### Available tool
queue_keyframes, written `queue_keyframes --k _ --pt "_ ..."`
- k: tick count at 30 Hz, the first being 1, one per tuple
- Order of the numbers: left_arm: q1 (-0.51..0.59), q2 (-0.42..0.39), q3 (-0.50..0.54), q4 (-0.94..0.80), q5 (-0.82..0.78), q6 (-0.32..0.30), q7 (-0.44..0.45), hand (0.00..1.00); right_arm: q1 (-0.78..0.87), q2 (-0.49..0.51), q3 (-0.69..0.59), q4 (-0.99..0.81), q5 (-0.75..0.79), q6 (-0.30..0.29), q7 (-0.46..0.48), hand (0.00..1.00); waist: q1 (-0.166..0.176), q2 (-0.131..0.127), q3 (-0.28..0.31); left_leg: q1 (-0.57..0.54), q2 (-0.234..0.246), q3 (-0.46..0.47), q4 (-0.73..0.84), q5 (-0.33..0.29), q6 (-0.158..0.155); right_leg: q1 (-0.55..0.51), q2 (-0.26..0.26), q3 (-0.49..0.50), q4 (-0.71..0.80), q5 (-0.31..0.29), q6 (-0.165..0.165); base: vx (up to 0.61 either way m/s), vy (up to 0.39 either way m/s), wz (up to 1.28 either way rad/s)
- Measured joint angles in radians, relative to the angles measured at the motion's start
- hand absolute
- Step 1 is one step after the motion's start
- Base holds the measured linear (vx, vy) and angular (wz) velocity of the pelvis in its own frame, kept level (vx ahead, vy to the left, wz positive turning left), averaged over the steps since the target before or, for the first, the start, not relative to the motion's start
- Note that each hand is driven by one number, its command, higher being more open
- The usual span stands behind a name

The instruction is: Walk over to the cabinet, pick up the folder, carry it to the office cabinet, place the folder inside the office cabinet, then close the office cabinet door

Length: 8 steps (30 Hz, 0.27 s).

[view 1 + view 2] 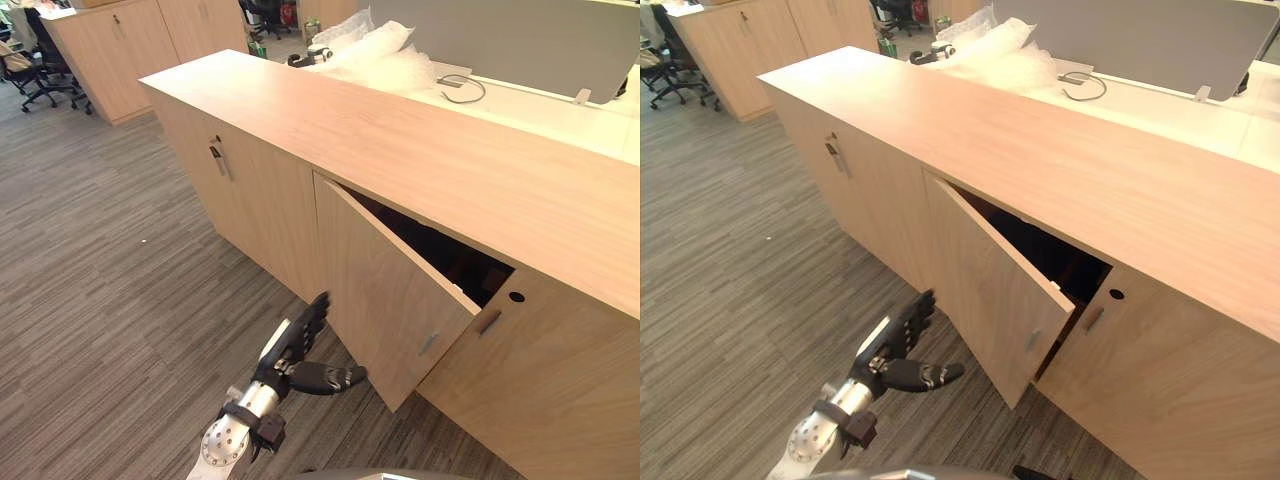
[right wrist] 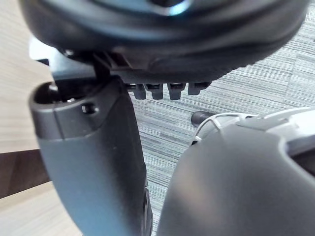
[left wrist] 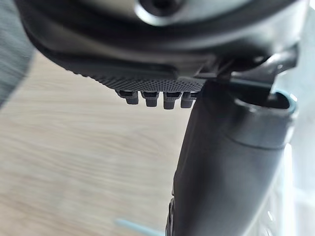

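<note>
The long light-wood office cabinet (image 1: 400, 140) stands in front of me. Its middle door (image 1: 385, 300) hangs partly ajar, with a dark gap (image 1: 440, 250) showing behind its top edge. My left hand (image 1: 295, 355) hovers low beside that door's outer face, open, fingers straight and thumb stuck out toward the door. In the left wrist view the fingers (image 3: 152, 96) and thumb (image 3: 221, 172) hold nothing, and the wood door (image 3: 74, 162) lies just past them. My right hand (image 2: 162, 59) hangs open and empty above the carpet (image 2: 246, 108).
Shut doors with handles flank the ajar one (image 1: 218, 160) (image 1: 488, 321). Behind the cabinet is a white desk with bubble wrap (image 1: 375, 55) and a grey partition (image 1: 520, 40). Another wood cabinet (image 1: 110, 50) and office chairs (image 1: 40, 60) stand at the far left.
</note>
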Motion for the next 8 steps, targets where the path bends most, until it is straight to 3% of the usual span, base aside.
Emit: queue_keyframes --k 6,8 --pt "-0.046 -0.065 0.135 0.482 -0.099 0.060 0.012 1.00 -0.009 0.015 -0.005 -0.027 0.024 0.000 -0.024 1.00 -0.004 -0.003 0.023 0.032 0.014 0.021 -0.001 -0.002 -0.020 0.020 0.008 0.023 0.000 -0.016 0.006 -0.05 -0.029 -0.13" --pt "-0.065 -0.119 0.234 0.683 -0.132 0.086 0.031 1.00 -0.014 0.018 -0.008 -0.032 0.042 -0.002 -0.031 1.00 -0.005 -0.003 0.028 0.041 0.022 0.038 0.001 -0.008 -0.030 0.022 0.013 0.039 0.000 -0.019 0.009 -0.07 -0.010 -0.16"
